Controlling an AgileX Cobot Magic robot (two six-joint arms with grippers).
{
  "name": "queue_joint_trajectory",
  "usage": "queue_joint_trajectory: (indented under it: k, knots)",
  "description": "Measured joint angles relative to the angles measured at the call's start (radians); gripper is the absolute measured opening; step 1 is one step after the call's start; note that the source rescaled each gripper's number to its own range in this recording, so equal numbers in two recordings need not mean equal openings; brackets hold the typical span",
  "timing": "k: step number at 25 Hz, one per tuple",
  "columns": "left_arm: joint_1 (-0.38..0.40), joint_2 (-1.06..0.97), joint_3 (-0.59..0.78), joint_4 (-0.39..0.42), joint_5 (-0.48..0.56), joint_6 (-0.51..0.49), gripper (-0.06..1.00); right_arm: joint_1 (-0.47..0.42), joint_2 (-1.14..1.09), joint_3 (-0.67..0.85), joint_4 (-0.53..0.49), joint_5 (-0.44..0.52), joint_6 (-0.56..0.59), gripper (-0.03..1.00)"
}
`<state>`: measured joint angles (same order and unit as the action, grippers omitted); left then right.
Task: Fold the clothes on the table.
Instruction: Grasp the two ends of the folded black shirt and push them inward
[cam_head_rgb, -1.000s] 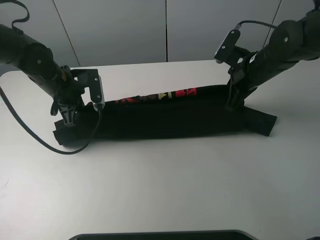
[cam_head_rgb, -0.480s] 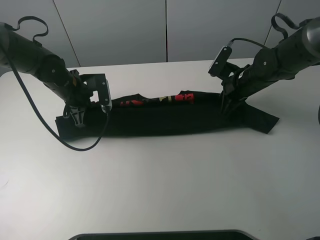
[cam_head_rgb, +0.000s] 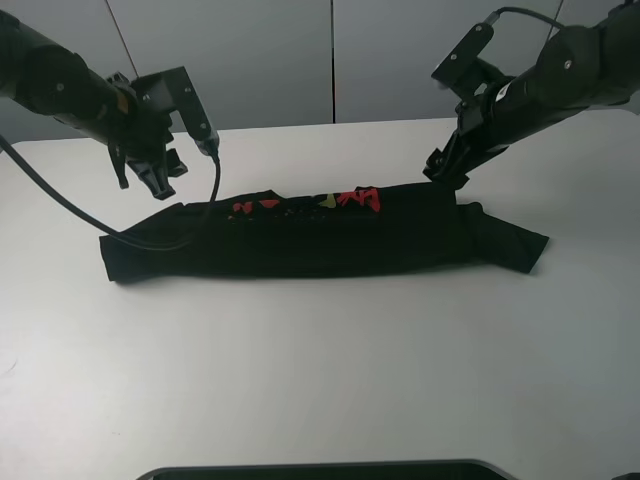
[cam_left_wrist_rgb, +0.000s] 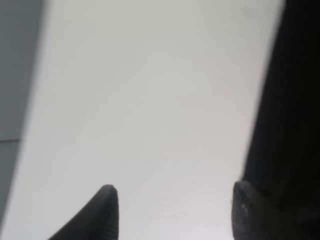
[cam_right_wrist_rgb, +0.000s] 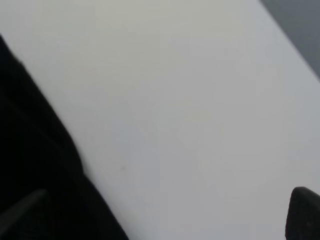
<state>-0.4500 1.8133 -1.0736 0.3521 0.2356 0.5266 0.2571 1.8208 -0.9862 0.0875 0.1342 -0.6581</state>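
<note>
The clothes (cam_head_rgb: 320, 240), a black T-shirt, lie folded into a long narrow band across the white table (cam_head_rgb: 320, 380), with red and yellow print (cam_head_rgb: 300, 201) showing along the far edge. My left gripper (cam_head_rgb: 150, 178) hovers open just beyond the band's left end, holding nothing. In the left wrist view the left gripper (cam_left_wrist_rgb: 175, 212) frames bare table, with black cloth (cam_left_wrist_rgb: 292, 125) at one side. My right gripper (cam_head_rgb: 442, 170) hangs open above the far edge near the right sleeve (cam_head_rgb: 510, 245). The right wrist view shows the right gripper (cam_right_wrist_rgb: 160, 215) empty beside the cloth (cam_right_wrist_rgb: 30, 150).
Grey wall panels (cam_head_rgb: 330, 60) stand behind the table's far edge. A black cable (cam_head_rgb: 170, 235) droops from the left arm onto the shirt's left part. A dark object (cam_head_rgb: 320, 470) sits at the near edge.
Both grippers opened, let go of the shirt and rose up and back toward the far edge. The shirt's lifted edge now lies flat on the table.
</note>
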Motion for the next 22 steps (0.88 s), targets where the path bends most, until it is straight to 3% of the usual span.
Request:
queue_joint_trajectory:
  k: [5, 9, 12, 22]
  knots:
    - [0.000, -0.137, -0.004, 0.002, 0.064, -0.088, 0.68, 0.000, -0.141, -0.006, 0.000, 0.177, 0.291, 1.00]
    - [0.000, -0.189, -0.004, -0.042, 0.127, -0.099, 0.68, 0.000, -0.130, 0.011, 0.014, 0.346, 0.356, 1.00]
    - [0.000, -0.204, -0.004, -0.086, 0.152, -0.104, 0.68, 0.000, -0.084, 0.029, 0.038, 0.362, 0.366, 1.00]
    - [0.000, -0.206, -0.004, -0.101, 0.213, -0.108, 0.68, 0.000, 0.109, 0.033, 0.035, 0.338, 0.388, 1.00]
